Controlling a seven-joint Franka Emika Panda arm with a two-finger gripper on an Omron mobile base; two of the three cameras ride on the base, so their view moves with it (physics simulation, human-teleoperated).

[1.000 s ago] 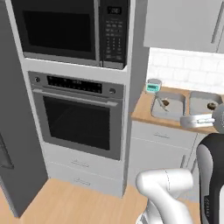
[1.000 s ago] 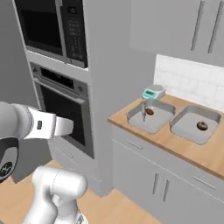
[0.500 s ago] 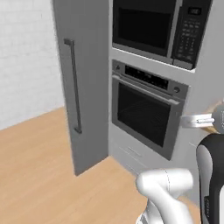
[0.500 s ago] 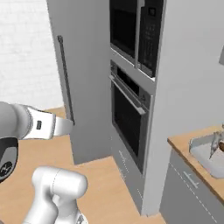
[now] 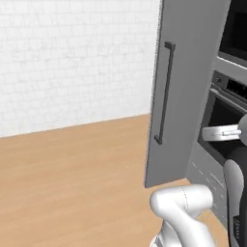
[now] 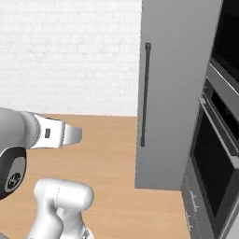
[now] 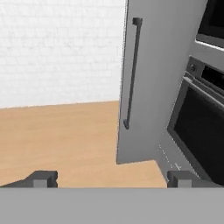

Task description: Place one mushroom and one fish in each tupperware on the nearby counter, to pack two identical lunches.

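Hand view: claw [image 7: 111, 178] empty, fingertips [image 7: 41, 178] spread wide apart, pointing at a tall grey cabinet door [image 7: 153, 78] with a long dark vertical handle [image 7: 132, 72], a built-in oven [image 7: 201, 127] with dark glass just beside it on the right. No tupperwares, tabletop, mushroom or fish among what shows now, so their whereabouts cannot be told from here. Beyond the cabinet, light wooden floor [image 7: 57, 135] running to a white brick wall [image 7: 57, 48]. Left base view: same grey door [image 5: 188, 87] and handle [image 5: 164, 91], oven front [image 5: 226, 125] at the right edge, bare floor [image 5: 72, 178] to the left. Right base view: same cabinet [image 6: 172, 93] with oven [image 6: 214, 163] beside it.

Judged step: travelling or searching, no grasp yet. Best done by bringing the food or trays squarely into sight before any reach, keeping clear of the cabinet corner, leaving the claw spread for the first pick.
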